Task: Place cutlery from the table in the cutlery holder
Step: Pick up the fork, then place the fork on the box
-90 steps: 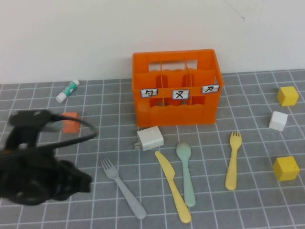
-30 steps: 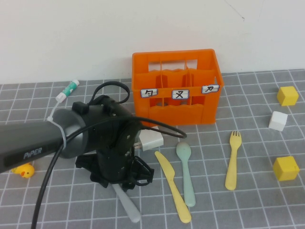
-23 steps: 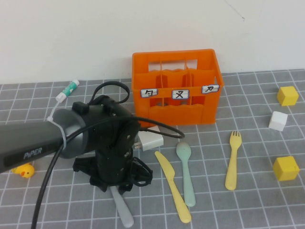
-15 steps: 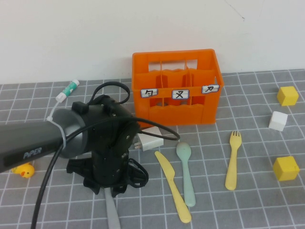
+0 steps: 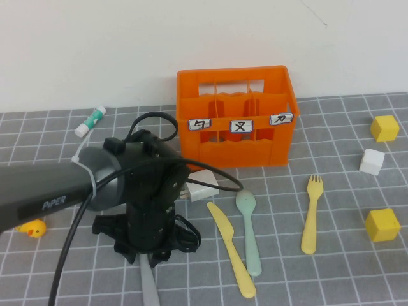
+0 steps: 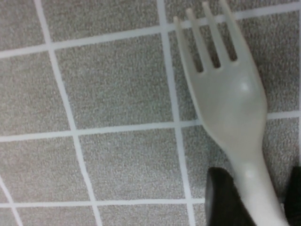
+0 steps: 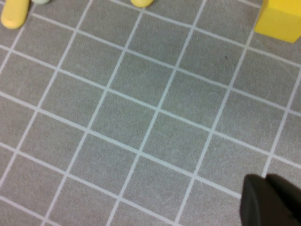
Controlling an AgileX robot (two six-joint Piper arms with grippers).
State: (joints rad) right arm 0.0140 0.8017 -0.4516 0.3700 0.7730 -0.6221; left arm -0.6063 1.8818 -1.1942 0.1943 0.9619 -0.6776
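The grey fork [image 6: 230, 94] lies tines away from the wrist on the grey tiled table [image 5: 319, 274]. My left gripper [image 6: 257, 188] is part open around its handle, a dark finger on each side. In the high view the left arm [image 5: 137, 191] covers the fork's head, and only the handle [image 5: 150, 290] sticks out toward the front edge. A yellow knife [image 5: 231, 250], a pale green spoon [image 5: 248, 229] and a yellow fork [image 5: 311, 217] lie flat in front of the orange cutlery holder [image 5: 237, 150]. My right gripper [image 7: 265, 178] is shut and empty above bare tiles.
A white block [image 5: 205, 182] sits between the left arm and the holder. A white-and-green tube [image 5: 90, 121] lies at the back left, a yellow duck [image 5: 32, 228] at the left. Two yellow cubes [image 5: 385, 127] [image 5: 382, 224] and a white cube [image 5: 372, 161] stand at the right.
The left arm came in from the left over the grey fork and its jaws narrowed on the handle. The handle swung from pointing front-right to pointing straight at the front edge.
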